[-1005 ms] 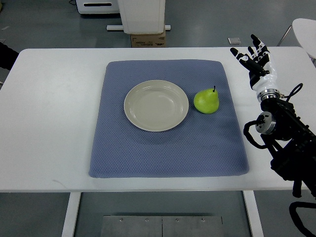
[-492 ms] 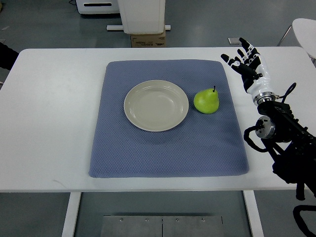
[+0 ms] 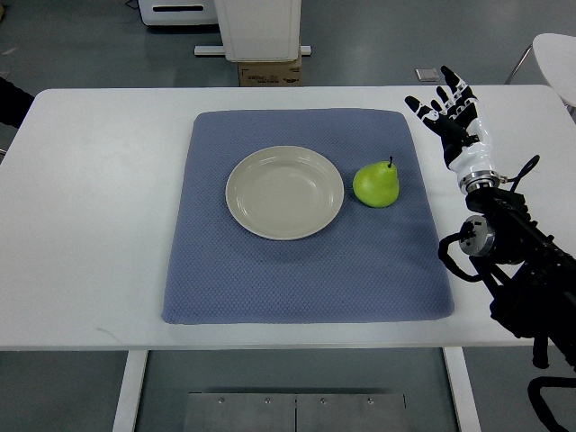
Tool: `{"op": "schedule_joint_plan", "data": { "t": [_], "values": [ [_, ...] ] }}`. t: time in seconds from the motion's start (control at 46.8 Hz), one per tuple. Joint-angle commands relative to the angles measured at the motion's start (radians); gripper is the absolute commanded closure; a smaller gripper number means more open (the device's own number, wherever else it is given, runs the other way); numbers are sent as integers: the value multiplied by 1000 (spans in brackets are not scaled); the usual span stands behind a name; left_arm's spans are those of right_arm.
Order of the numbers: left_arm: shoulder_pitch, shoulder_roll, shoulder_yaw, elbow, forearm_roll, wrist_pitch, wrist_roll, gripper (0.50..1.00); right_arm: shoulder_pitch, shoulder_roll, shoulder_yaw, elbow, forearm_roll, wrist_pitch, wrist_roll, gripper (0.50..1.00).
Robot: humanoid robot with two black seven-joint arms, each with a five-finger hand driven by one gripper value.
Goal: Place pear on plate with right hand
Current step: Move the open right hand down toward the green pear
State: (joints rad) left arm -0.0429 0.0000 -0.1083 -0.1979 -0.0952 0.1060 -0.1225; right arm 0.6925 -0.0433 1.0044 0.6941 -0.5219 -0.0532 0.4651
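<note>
Over the last second the right hand (image 3: pixel 448 112) has drifted only slightly leftward along the counter's (image 3: pixel 99 180) far right, fingers splayed and empty (no reach yet), while the pear (image 3: pixel 376 184) sits untouched on the blue mat (image 3: pixel 297 270), just right of the plate (image 3: pixel 284 192).

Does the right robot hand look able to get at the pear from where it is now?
Probably yes. The right robot hand is open over the table's right side, and only bare blue mat lies between it and the pear; the plate sits on the pear's far side.
</note>
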Motion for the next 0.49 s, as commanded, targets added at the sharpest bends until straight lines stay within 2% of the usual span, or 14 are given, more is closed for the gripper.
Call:
{"op": "schedule_joint_plan", "data": {
  "t": [0.0,0.128,0.385,0.47],
  "values": [
    [0,0,1,0,0,0,0,500,-5,-9,-27,1,-1,16,-6,500],
    [0,0,-1,0,0,0,0,500,-7,-23,-116,4,-3,33,7,500],
    [2,0,-1,0,0,0,0,500,-7,-26,-162,1,-20,22,20,517],
    [0,0,1,0,0,0,0,500,-4,-29,-204,1,-47,22,49,525]
  ]
}}
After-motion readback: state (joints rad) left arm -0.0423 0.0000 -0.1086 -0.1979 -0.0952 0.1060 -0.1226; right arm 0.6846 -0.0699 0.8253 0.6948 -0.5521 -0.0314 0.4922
